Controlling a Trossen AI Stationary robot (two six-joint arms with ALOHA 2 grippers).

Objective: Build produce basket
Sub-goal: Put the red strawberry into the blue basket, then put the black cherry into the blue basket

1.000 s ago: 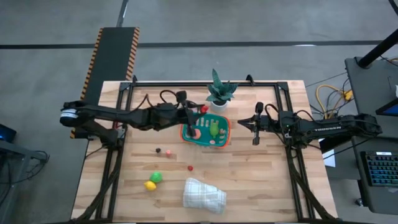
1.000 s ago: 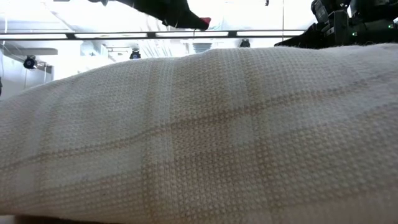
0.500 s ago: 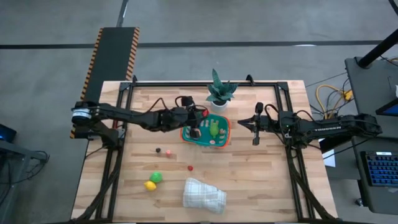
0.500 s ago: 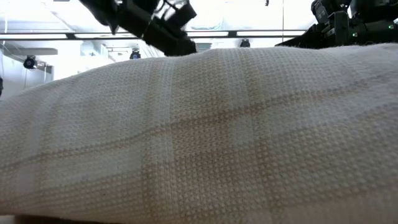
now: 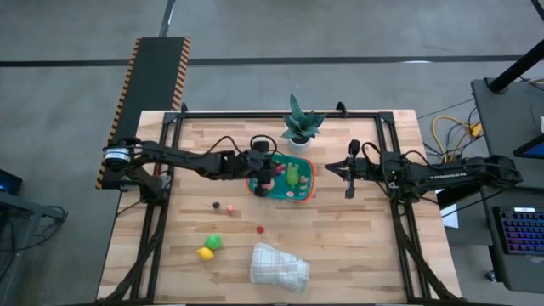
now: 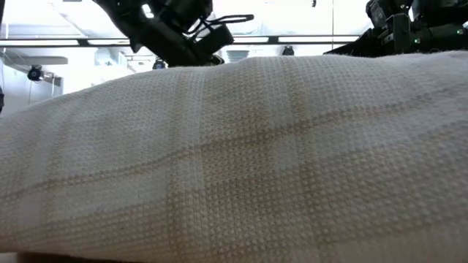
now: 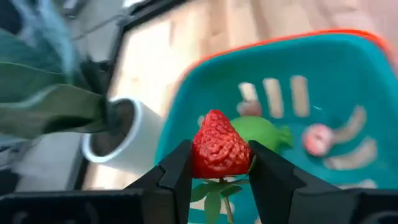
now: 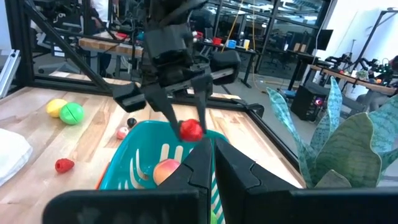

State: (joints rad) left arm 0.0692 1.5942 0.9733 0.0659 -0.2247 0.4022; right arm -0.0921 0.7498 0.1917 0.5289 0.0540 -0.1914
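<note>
Holding strawberry (image 7: 219, 152) above basket (image 7: 348, 81), left claw (image 7: 219, 180).

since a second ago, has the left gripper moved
Yes. In the high view the left gripper, holding a strawberry, has shifted from beside the potted plant to over the basket.

From my screen, the wooden table (image 5: 357, 246) stood on a grey concrete floor (image 5: 340, 34) crossed by dark lines, with a black ramp with hazard-striped edges (image 5: 153, 72) at its far left corner. Behind it I saw workbenches (image 8: 109, 43) and large windows (image 8: 273, 15). A keyboard (image 5: 520, 229) sat beside the table's right side.
</note>
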